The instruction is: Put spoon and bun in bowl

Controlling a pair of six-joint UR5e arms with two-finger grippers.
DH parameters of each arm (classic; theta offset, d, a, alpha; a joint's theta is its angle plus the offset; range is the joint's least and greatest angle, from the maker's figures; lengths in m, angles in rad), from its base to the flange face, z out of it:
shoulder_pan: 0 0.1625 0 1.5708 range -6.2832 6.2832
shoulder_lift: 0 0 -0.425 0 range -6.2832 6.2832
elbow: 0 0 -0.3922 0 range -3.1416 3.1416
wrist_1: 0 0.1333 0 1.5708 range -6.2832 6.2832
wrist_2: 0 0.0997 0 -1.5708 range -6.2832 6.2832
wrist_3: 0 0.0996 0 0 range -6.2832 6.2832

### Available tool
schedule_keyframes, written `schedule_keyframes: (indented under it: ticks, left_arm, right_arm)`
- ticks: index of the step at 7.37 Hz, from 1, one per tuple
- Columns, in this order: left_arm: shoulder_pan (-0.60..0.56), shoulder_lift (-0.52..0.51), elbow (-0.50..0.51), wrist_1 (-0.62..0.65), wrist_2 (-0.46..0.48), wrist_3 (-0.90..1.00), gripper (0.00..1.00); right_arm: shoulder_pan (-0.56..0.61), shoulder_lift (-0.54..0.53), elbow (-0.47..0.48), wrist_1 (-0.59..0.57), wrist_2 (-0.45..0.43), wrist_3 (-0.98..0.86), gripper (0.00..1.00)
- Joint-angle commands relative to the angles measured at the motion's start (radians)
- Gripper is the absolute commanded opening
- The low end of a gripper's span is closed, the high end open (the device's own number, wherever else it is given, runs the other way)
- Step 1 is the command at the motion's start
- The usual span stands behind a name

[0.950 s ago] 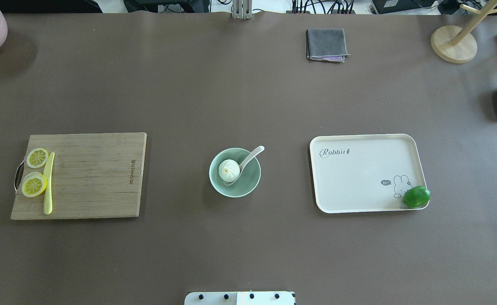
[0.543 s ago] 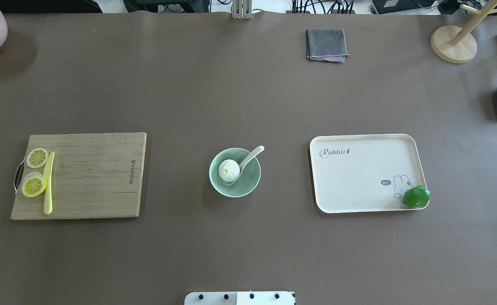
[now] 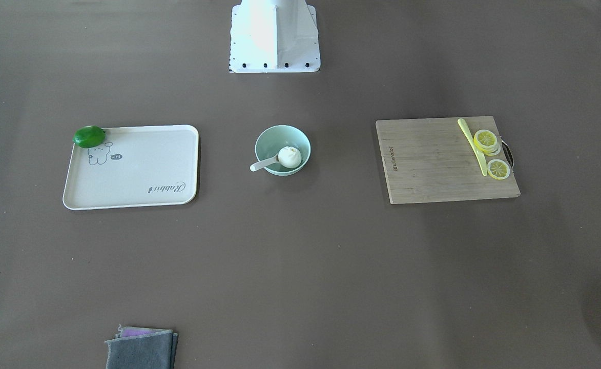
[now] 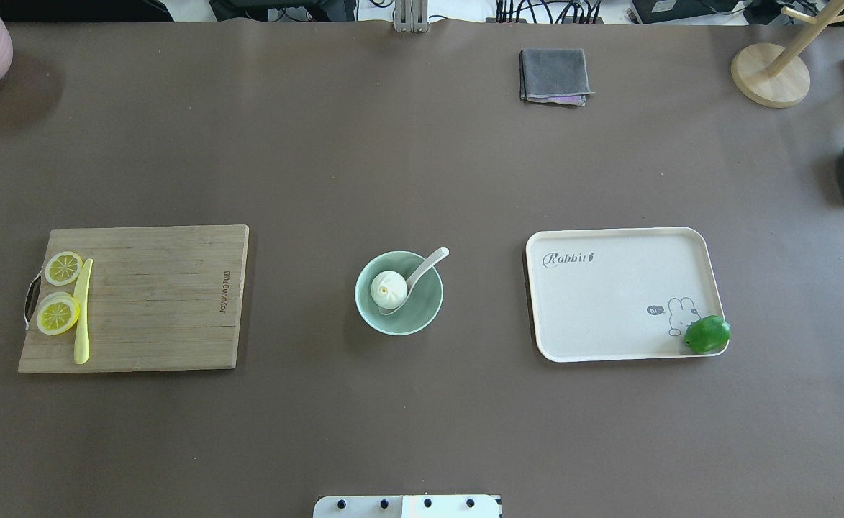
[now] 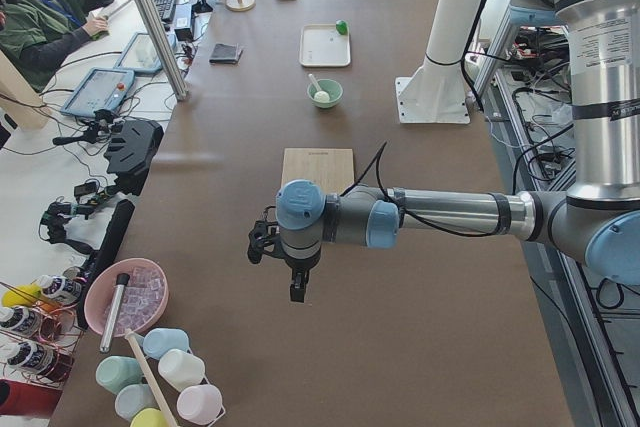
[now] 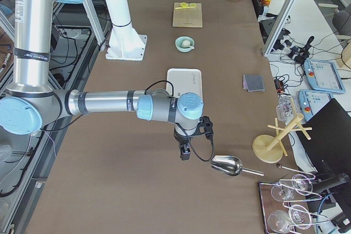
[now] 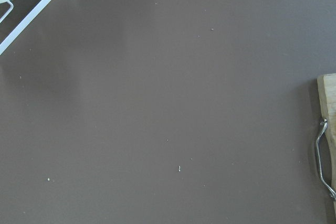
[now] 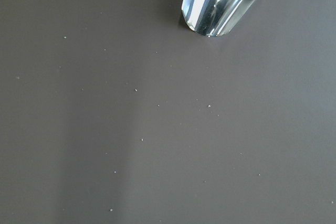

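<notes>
Brown surface with spoon and bun in the bowl, both hands far off

Brown covering is seen over the whole surface (image 4: 422,165), and the pale green bowl (image 4: 409,321) is found near its middle, between a wooden cutting board (image 4: 155,302) and a cream tray (image 4: 609,302). The bun (image 4: 388,289) is seated inside the bowl. The spoon (image 4: 425,266) is laid with its scoop in the bowl beside the bun, touching it or nearly so, and its handle is propped on the rim and points outward toward the tray side. Lemon slices (image 4: 58,314) and a yellow knife (image 4: 82,311) are kept on the board's outer edge, and a lime (image 4: 707,334) is set on a corner of the tray.

The left hand (image 5: 297,290) is held above bare surface beyond the board's handle end, well apart from the bowl. The right hand (image 6: 185,152) is held above the surface beyond the tray, near a metal scoop (image 6: 227,165), likewise well apart from the bowl. Whether either hand is spread or closed cannot be told, and nothing is seen held in either
</notes>
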Motion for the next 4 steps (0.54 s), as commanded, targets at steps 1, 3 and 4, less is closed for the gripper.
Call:
schedule_keyframes:
  ticks: [1,3,4]
  left_arm:
    - [-0.007,0.013,-0.059,0.06,0.002,0.001,0.99]
    - [-0.007,0.011,-0.061,0.055,0.001,0.004,0.99]
    - [-0.007,0.011,-0.064,0.055,0.001,0.004,0.99]
  right_arm:
    - [0.0,0.0,0.003,0.001,0.0,-0.002,1.0]
    - [0.0,0.0,0.006,0.001,0.001,-0.002,1.0]
    - [0.0,0.0,0.006,0.001,0.001,-0.002,1.0]
